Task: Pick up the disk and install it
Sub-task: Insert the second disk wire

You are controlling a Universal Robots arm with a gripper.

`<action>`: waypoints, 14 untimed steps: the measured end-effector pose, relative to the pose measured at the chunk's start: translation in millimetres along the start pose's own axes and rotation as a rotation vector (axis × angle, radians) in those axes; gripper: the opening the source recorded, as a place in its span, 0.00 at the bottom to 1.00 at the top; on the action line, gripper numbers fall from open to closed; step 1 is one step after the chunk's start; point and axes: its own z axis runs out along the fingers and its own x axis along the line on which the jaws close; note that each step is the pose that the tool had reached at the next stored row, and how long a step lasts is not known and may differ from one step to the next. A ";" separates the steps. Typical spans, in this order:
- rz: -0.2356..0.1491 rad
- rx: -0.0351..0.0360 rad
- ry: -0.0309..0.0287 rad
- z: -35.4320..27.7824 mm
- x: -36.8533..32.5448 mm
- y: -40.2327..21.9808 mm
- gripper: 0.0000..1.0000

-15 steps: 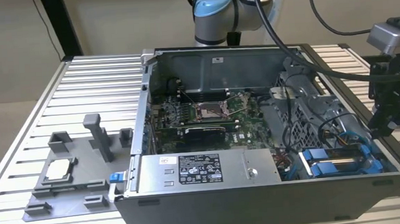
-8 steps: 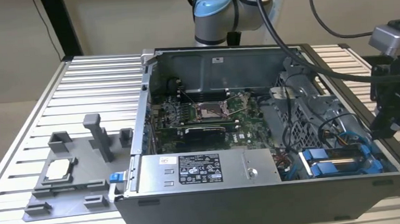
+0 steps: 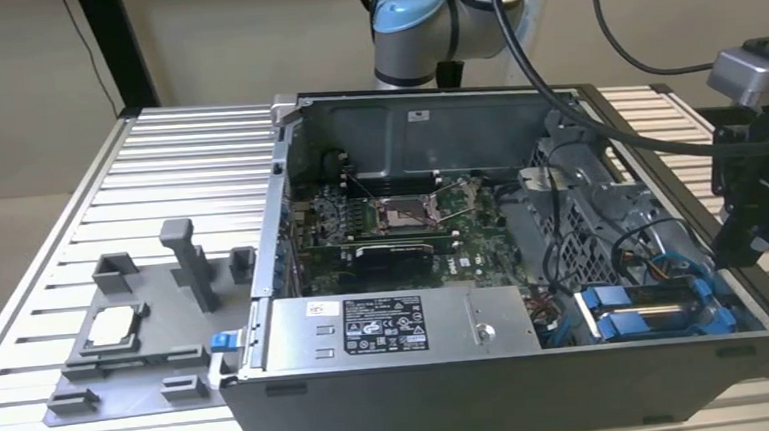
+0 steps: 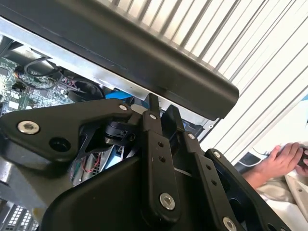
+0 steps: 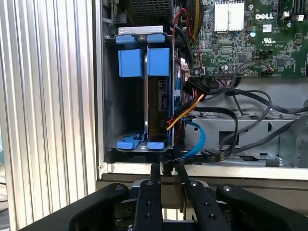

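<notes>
Grey metal nearest: the open computer case (image 3: pixel 503 399) on the slatted aluminium tabletop (image 3: pixel 167 149). Just behind the near wall, a grey power supply box (image 3: pixel 364 325) with a black-and-white label.

To the exterior view's right of that box, in the near right corner of the case, the disk (image 3: pixel 658 317), seated on edge in the drive bay and framed by its blue carrier. In the first wrist view, the disk (image 5: pixel 156 96) upright in the inner slot, blue tabs at both ends, with a bundle of yellow, orange and black wires (image 5: pixel 187 103) plugged into its side and a blue data cable (image 5: pixel 197 139) curling just beside it.

Outside the case at the exterior view's right, hanging over its right wall, the black gripper (image 3: pixel 745 246). Clear of the disk, touching nothing. In both wrist views (image 5: pixel 166 168) (image 4: pixel 161 109) clenched on nothing, apparently, the tips close together and pointing towards the bay.

To the exterior view's left of the case, a grey fixture tray (image 3: pixel 167 384) carrying a small white-topped chip (image 3: pixel 111 327).

Farther in, the green motherboard (image 3: pixel 385 215) on the case floor.

Farthest, behind the case, the arm's blue-capped joint (image 3: pixel 413 18).

In the second wrist view, a person's hand (image 4: pixel 284 159) beyond the tabletop edge.
</notes>
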 end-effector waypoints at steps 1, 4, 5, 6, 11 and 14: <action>0.000 0.0000 0.0001 0.0 0.0 0.0 1.00; 0.000 0.0000 0.0003 0.0 -0.1 0.0 1.00; 0.000 0.0000 0.0004 0.0 0.0 0.0 1.00; 0.000 0.0000 0.0004 0.0 0.0 0.0 1.00; 0.000 0.0000 0.0008 0.0 -0.1 0.0 0.00; 0.000 0.0001 0.0010 0.0 0.0 0.0 0.00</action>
